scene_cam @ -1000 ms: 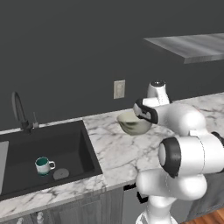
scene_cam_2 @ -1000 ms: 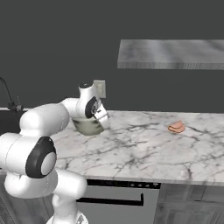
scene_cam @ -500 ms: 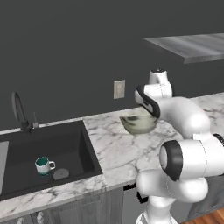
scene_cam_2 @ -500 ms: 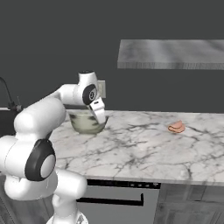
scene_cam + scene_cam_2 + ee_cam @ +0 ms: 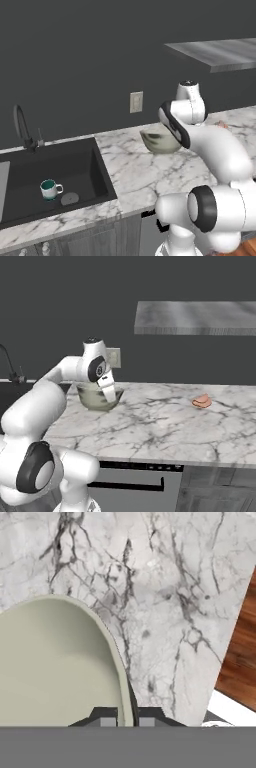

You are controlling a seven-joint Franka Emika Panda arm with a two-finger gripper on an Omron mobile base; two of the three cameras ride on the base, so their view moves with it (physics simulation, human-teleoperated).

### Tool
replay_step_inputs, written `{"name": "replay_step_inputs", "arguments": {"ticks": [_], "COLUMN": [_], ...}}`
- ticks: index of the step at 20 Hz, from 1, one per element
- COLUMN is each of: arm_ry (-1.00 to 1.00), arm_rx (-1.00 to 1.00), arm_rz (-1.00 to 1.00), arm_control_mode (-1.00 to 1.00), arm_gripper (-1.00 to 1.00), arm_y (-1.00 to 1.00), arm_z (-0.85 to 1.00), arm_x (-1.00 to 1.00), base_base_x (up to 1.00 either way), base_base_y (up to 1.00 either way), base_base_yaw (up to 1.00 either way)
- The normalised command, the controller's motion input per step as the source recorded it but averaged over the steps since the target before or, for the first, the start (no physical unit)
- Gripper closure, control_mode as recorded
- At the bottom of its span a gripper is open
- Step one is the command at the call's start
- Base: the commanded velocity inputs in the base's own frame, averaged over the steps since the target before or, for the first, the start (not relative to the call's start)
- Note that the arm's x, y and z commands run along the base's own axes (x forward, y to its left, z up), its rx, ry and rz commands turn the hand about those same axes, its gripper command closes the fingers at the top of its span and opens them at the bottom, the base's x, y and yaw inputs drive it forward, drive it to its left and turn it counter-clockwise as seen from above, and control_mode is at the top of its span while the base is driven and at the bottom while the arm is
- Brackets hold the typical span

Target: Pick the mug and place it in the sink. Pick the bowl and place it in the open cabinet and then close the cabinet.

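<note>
The large cream-green bowl is low over the marble counter, below the wall outlet. My gripper is shut on its rim, one finger inside and one outside; the bowl takes up the left of the hand view. I cannot tell whether it touches the counter. The small white mug with a teal inside stands in the black sink, beside the drain. The grey wood-grain cabinet hangs above the counter to the right, and I see its top.
A dark arched faucet stands behind the sink. A small pink-orange item lies on the counter to the right. A wall outlet is behind the bowl. The counter's edge and the wooden floor show at the right of the hand view.
The hand has risen a little and swung while keeping hold of the bowl's rim. The bowl has shifted slightly to the right along the counter. The mug has stayed still.
</note>
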Motion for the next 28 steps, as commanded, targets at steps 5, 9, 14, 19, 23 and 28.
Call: {"name": "replay_step_inputs", "arguments": {"ticks": [5, 9, 14, 19, 23, 28], "arm_ry": [-0.24, -0.03, 0.0, 0.0, 0.0, -0.07], "arm_rx": [-0.03, 0.0, 0.0, 0.0, 0.0, 0.0], "arm_rz": [-0.04, -0.03, -0.06, -0.07, -0.08, -0.04], "arm_control_mode": [-1.0, -1.0, -1.0, -1.0, -1.0, -1.0], "arm_gripper": [1.0, 1.0, 1.0, 1.0, 1.0, 1.0], "arm_y": [0.0, 0.0, 0.0, 0.08, 0.11, 0.0], "arm_z": [0.21, 0.3, 0.37, 0.42, 0.29, 0.05], "arm_x": [-0.34, -0.2, -0.27, -0.21, -0.16, -0.28], "base_base_x": [0.0, 0.0, 0.0, 0.0, 0.0, 0.0], "base_base_y": [0.0, 0.0, 0.0, 0.0, 0.0, 0.0], "base_base_yaw": [0.0, 0.0, 0.0, 0.0, 0.0, 0.0]}}
